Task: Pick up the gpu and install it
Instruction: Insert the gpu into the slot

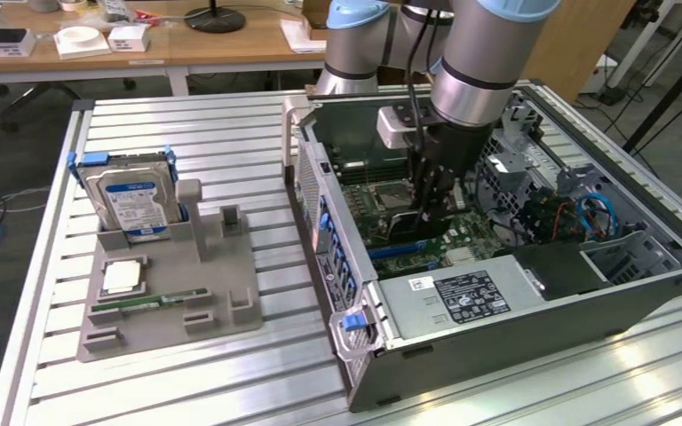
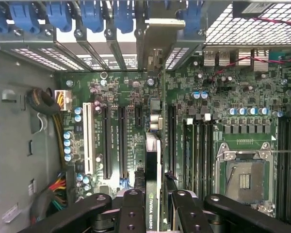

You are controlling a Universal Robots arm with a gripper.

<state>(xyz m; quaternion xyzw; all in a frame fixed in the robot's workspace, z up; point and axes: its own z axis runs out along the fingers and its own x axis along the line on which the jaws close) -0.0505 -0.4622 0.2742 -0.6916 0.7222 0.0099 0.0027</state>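
Letting go of the thin flat dark gpu card (image 2: 153, 179) on its edge, the black two-finger gripper (image 2: 153, 206) is opening around it down inside the open grey computer case (image 1: 531, 311).

In the wrist view the card stands upright between the fingers (image 2: 132, 211), just over the green motherboard (image 2: 194, 97), in line with the long black slots (image 2: 121, 141). One end of the card reaches toward the row of blue clips (image 2: 87, 14) at the case wall. Well apart, on the exterior view's left, a grey plastic holder (image 1: 170, 293) sits on the ribbed metal table (image 1: 199, 142). It carries a silver hard drive with a blue label (image 1: 134, 204) and a slim green RAM stick (image 1: 152, 302).
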